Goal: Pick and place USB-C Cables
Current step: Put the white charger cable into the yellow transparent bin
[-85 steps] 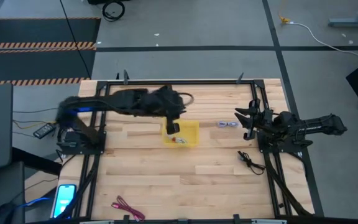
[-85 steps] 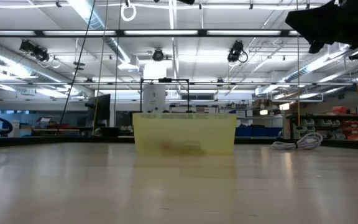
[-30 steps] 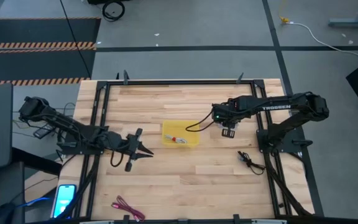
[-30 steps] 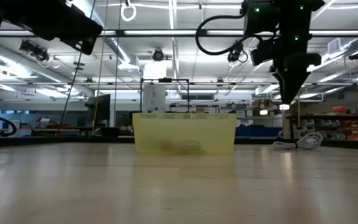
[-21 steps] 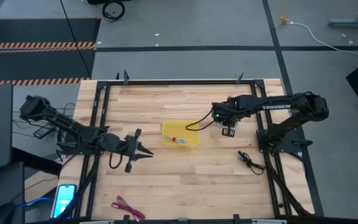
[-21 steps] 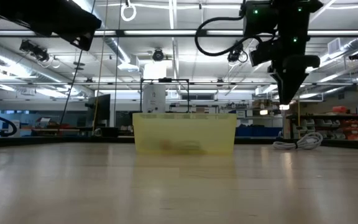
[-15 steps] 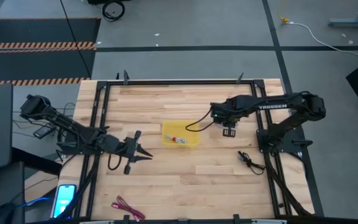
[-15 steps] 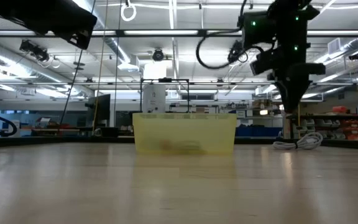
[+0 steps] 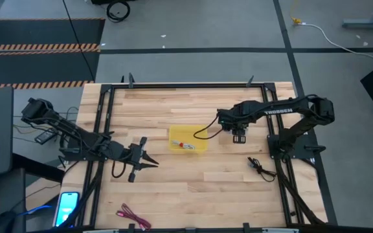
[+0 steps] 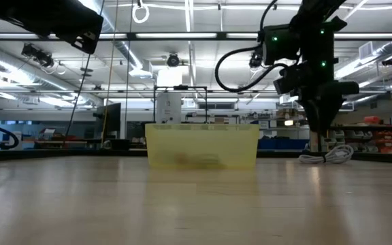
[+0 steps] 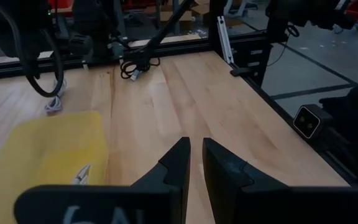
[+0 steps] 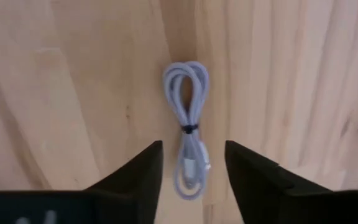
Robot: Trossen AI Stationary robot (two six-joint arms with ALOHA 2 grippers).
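The pale grey USB-C cable point(image 12: 189, 134), a small tied bundle, lies flat on the wood right of the yellow tray point(image 9: 199, 134). My right gripper point(image 12: 192, 147) hangs open above it and points down, with one finger on each side and clear of it. In the low view the right gripper point(image 10: 317, 136) is just above the grey cable point(image 10: 327, 155). A white cable point(image 9: 185, 145) lies in the tray. The black cable point(image 9: 259, 167) lies near the right arm's base, and the magenta cable point(image 9: 133, 217) at the near edge. My left gripper point(image 11: 195, 149) is slightly open and waits left of the tray.
The yellow tray point(image 10: 201, 145) stands mid-table between the arms. A black metal frame point(image 9: 186, 85) runs round the table. A phone point(image 9: 67, 206) lies off the near left corner. Bare wood lies in front of the tray.
My right gripper has come down toward the pale grey cable and shifted slightly toward the tray, its fingers still open. The cables have not moved.
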